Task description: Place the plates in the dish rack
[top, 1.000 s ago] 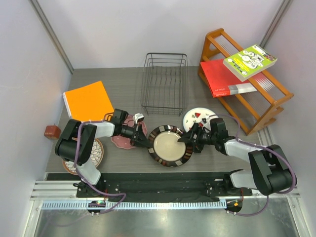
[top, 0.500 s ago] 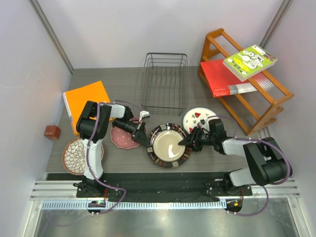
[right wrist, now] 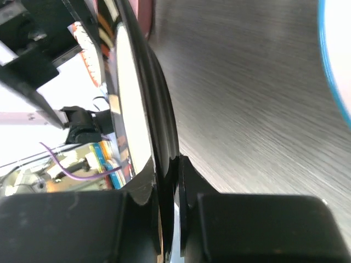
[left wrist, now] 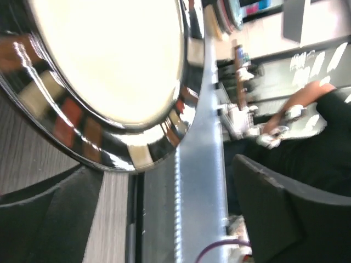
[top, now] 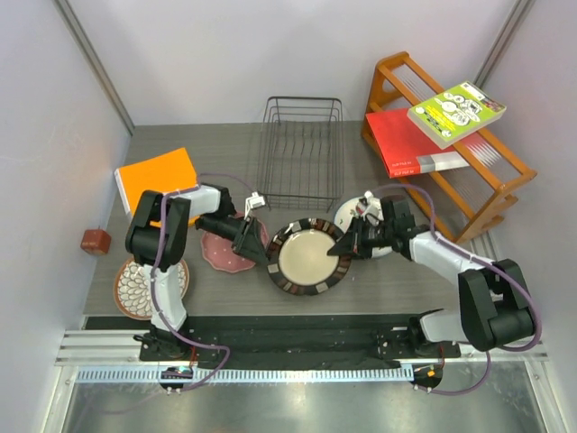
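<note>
Right wrist cam: my right gripper pinches the dark-rimmed plate by the rim, just short of the dish rack. My left gripper is open. With one thin-edge grip, it could pivot and slip out.

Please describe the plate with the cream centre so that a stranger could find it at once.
Start at the black wire dish rack at the back of the table and come toward the near edge. The dark-rimmed plate is in front of it, between the pink plate and the white fruit plate; only it has a plain cream centre.
</note>
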You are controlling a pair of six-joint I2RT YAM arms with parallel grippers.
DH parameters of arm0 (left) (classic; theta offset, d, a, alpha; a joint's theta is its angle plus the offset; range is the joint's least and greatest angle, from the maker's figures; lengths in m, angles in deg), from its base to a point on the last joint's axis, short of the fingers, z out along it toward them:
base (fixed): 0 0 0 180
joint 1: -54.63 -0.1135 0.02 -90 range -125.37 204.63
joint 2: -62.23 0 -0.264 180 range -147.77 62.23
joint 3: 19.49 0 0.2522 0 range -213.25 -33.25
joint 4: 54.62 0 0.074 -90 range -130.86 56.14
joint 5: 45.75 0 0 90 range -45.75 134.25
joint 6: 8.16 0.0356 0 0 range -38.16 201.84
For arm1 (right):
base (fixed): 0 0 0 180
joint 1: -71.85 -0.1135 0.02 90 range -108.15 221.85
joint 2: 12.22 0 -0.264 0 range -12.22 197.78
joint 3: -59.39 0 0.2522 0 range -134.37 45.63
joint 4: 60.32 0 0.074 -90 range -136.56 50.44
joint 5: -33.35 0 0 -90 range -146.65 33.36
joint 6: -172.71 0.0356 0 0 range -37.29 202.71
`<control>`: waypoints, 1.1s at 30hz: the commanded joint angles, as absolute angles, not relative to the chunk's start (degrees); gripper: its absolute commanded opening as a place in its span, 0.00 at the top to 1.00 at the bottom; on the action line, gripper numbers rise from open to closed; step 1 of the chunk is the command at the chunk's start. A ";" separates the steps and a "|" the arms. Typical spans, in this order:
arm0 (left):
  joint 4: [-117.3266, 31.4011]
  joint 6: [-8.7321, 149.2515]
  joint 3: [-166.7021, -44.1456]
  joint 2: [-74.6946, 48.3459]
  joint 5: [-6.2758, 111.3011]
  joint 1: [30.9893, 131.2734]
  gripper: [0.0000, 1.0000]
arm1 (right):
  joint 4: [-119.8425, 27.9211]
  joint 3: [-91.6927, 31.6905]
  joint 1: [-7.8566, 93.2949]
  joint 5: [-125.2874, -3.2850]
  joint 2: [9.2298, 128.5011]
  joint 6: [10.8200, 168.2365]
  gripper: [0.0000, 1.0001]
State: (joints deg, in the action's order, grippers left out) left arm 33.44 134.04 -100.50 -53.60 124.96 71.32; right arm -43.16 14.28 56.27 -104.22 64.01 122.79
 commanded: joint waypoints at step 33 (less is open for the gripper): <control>-8.16 65.31 -105.59 -10.80 28.26 65.53 0.01 | -26.23 -91.74 41.97 -10.80 105.11 84.22 0.99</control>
State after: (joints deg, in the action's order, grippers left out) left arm -4.43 68.63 -106.38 -13.16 38.60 65.75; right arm -7.73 -87.01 44.12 -28.33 107.09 87.23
